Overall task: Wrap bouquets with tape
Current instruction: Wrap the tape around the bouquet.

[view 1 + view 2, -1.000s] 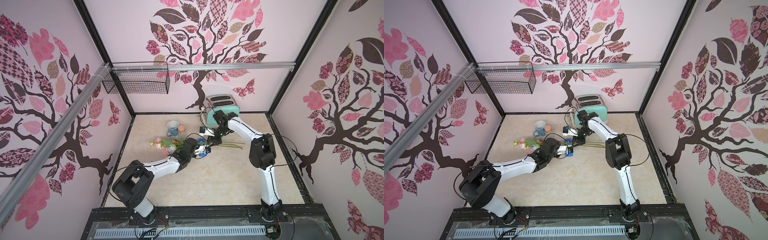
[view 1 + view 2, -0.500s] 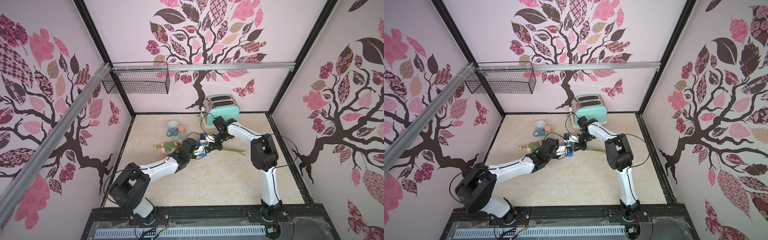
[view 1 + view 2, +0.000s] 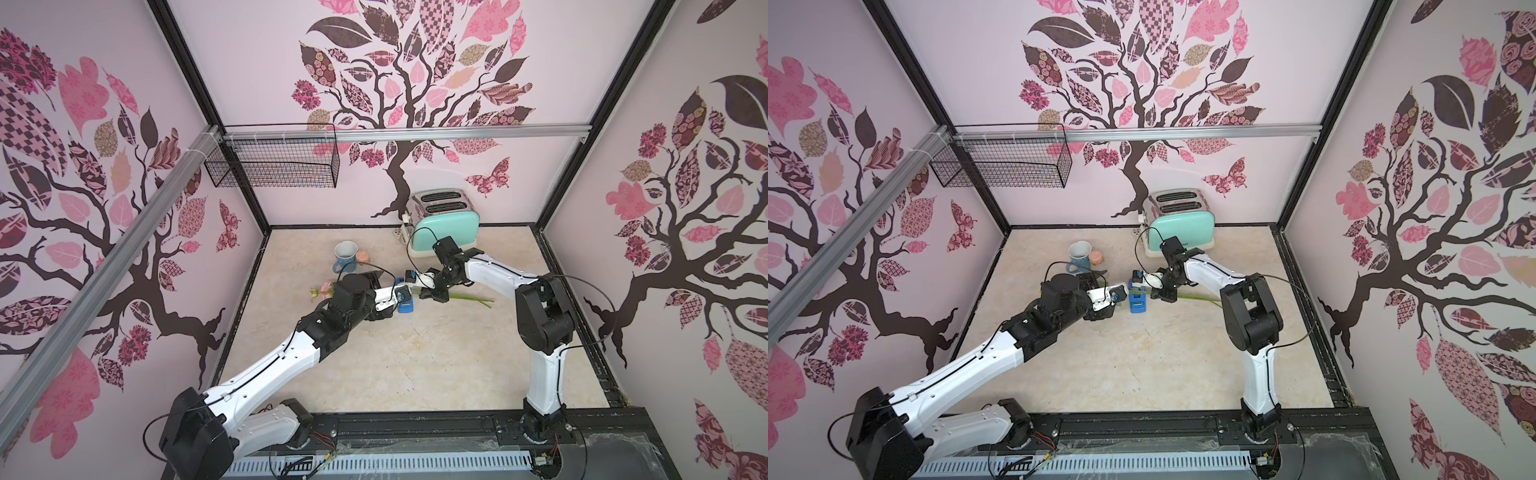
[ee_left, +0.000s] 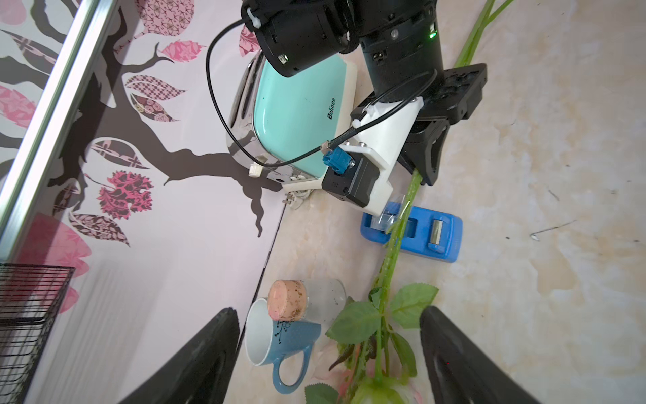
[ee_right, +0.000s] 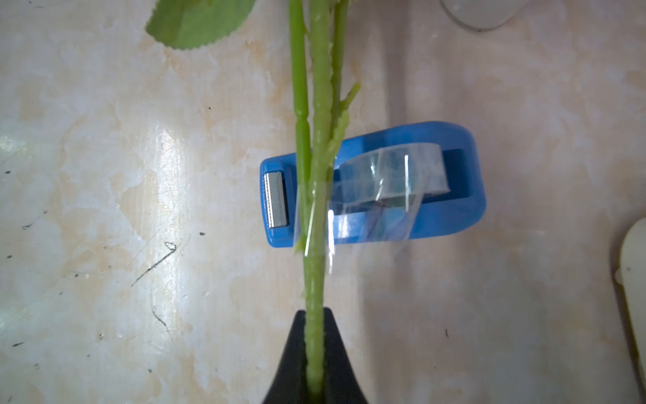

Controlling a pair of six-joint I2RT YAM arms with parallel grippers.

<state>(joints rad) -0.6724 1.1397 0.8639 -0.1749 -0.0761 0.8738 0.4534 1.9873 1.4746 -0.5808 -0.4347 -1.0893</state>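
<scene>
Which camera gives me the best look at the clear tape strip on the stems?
The right wrist view: the tape strip runs from the roll in the blue dispenser onto the stems, close and sharp. The left wrist view shows it small, partly covered. Both top views show only the blue dispenser.

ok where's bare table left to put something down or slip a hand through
Biggest free patch: table between tape dispenser and black front rail. Smaller one between toaster and right wall. Crowded from blue mug across the bouquet stems.
</scene>
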